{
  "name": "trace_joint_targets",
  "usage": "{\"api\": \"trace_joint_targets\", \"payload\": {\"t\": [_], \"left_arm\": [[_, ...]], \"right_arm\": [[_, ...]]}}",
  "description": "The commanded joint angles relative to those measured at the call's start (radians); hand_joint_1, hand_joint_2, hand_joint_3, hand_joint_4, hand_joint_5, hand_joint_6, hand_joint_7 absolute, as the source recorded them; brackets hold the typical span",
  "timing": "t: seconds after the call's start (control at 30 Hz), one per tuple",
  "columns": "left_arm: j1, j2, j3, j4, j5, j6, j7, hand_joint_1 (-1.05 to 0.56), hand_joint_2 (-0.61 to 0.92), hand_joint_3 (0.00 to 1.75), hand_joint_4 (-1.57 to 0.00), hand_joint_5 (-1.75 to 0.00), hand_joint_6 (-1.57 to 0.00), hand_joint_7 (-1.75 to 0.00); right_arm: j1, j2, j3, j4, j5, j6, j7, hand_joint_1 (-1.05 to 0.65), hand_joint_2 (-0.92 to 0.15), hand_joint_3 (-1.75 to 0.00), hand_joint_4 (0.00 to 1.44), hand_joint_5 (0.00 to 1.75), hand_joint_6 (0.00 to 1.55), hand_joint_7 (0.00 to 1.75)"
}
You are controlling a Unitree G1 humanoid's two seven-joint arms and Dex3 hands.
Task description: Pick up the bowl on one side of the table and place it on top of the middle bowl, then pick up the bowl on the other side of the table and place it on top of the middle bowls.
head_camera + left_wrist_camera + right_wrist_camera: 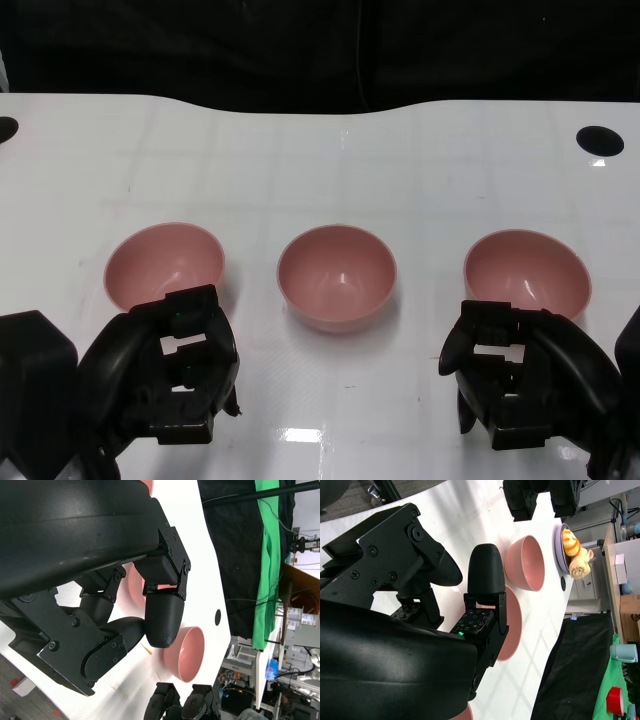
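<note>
A: Three pink bowls in a row across the middle of the head view, on a glossy white desk [330, 150]. Left bowl [165, 265] at centre left, middle bowl [337, 277] at centre, right bowl [527, 275] at centre right. All upright, mouths up, well apart, none stacked.

B: Appearance?

A: Matte salmon pink, round, deep, thin-rimmed, with a small highlight inside each. Alike in shape and colour.

B: Hands?

A: Left hand [175, 375] at lower left, just below the left bowl, fingertips overlapping its near rim in the picture; contact impossible to confirm. Fingers nearly closed, holding nothing. Right hand [520, 375] at lower right, just below the right bowl, likewise nearly closed and holding nothing.

B: Wrist views?

A: Left wrist view: black fingers [162, 620] across the centre, one pink bowl [192, 652] at lower centre, just past the fingertips, another partly hidden behind the fingers. Right wrist view: fingers [487, 575] in front of two pink bowls, nothing gripped.

B: Elsewhere?

A: Round black hole [600, 140] at upper right of the desk.
</note>
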Motion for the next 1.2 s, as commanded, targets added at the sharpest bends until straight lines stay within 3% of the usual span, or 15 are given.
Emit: {"api": "trace_joint_targets", "payload": {"t": [0.03,0.57,0.67,0.9,0.97,1.03,1.1,1.2], "left_arm": [[-0.007,0.014,0.011,0.003,0.005,-0.005,-0.004,-0.15,0.39,1.36,-0.83,-1.71,-0.83,-1.55],[-0.009,0.015,0.012,0.011,0.002,-0.006,-0.007,-0.16,0.36,1.40,-0.82,-1.71,-0.82,-1.54],[-0.008,0.015,0.013,0.008,0.001,0.002,-0.003,-0.17,0.36,1.40,-0.83,-1.70,-0.83,-1.53],[-0.006,0.017,0.012,0.007,0.004,-0.002,-0.004,-0.16,0.37,1.38,-0.83,-1.69,-0.83,-1.52],[-0.007,0.016,0.012,0.009,0.004,-0.006,-0.006,-0.16,0.36,1.39,-0.83,-1.70,-0.83,-1.53],[-0.007,0.017,0.010,0.009,0.007,-0.012,-0.008,-0.16,0.34,1.42,-0.83,-1.70,-0.82,-1.54],[-0.007,0.017,0.010,0.008,0.006,-0.009,-0.006,-0.16,0.33,1.43,-0.83,-1.70,-0.82,-1.54],[-0.006,0.018,0.008,0.008,0.011,-0.012,-0.005,-0.17,0.36,1.38,-0.83,-1.69,-0.82,-1.54]], "right_arm": [[-0.006,-0.013,-0.005,0.004,-0.004,0.000,0.000,-0.07,-0.44,-1.34,0.82,1.63,0.82,1.32],[-0.006,-0.016,-0.003,0.008,-0.043,-0.046,-0.016,-0.07,-0.44,-1.30,0.80,1.56,0.80,1.24],[-0.003,-0.027,0.006,0.028,-0.110,-0.143,-0.034,-0.10,-0.50,-1.11,0.73,1.44,0.73,1.06],[-0.013,-0.047,0.011,0.117,-0.218,-0.350,-0.047,-0.18,-0.53,-0.87,0.57,1.15,0.58,0.69],[-0.014,-0.048,0.009,0.128,-0.239,-0.383,-0.058,-0.20,-0.61,-0.69,0.55,1.02,0.55,0.57],[-0.015,-0.046,0.005,0.144,-0.250,-0.422,-0.070,-0.26,-0.77,-0.33,0.49,0.86,0.52,0.39],[-0.018,-0.048,0.002,0.155,-0.278,-0.453,-0.095,-0.32,-0.84,-0.16,0.43,0.78,0.49,0.29],[-0.028,-0.057,-0.003,0.168,-0.328,-0.485,-0.136,-0.40,-0.87,-0.06,0.34,0.68,0.44,0.17]]}}
